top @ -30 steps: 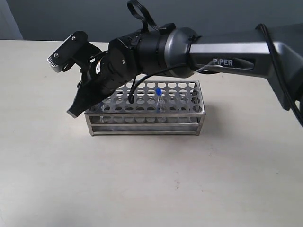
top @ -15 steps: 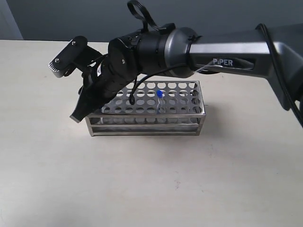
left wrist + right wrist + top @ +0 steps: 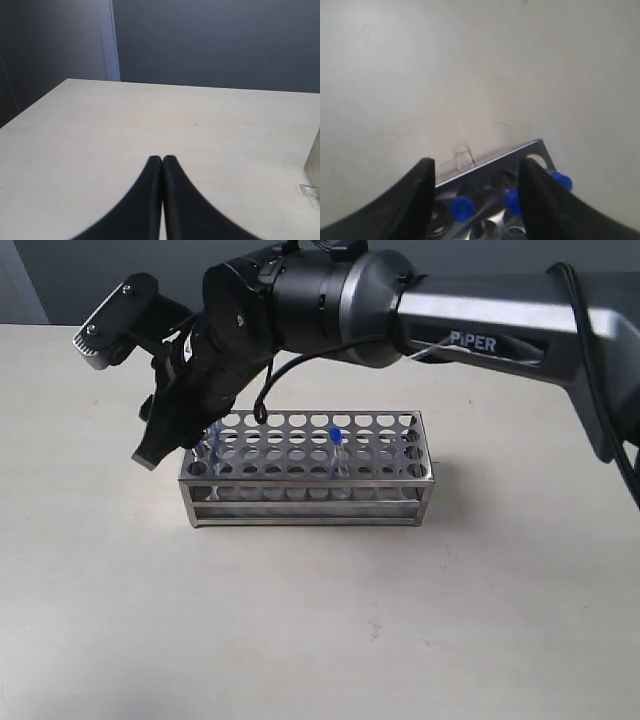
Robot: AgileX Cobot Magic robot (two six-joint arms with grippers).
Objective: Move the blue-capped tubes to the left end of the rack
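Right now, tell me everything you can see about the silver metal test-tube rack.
The rectangular silver metal rack stands upright and level on the cream tabletop. Its shiny top plate carries rows of round holes over an open-sided frame with horizontal rails. One blue-capped clear tube stands near the middle; the right wrist view shows three more blue caps at its left end. The right arm's black fingers are spread above that end, apparently not touching it.

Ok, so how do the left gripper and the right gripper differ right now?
The left gripper is shut tight; the right gripper is open. The left gripper faces only the table; the right gripper hangs above one end of the rack, where blue-capped tubes stand. Both are dark, curved and hold nothing.
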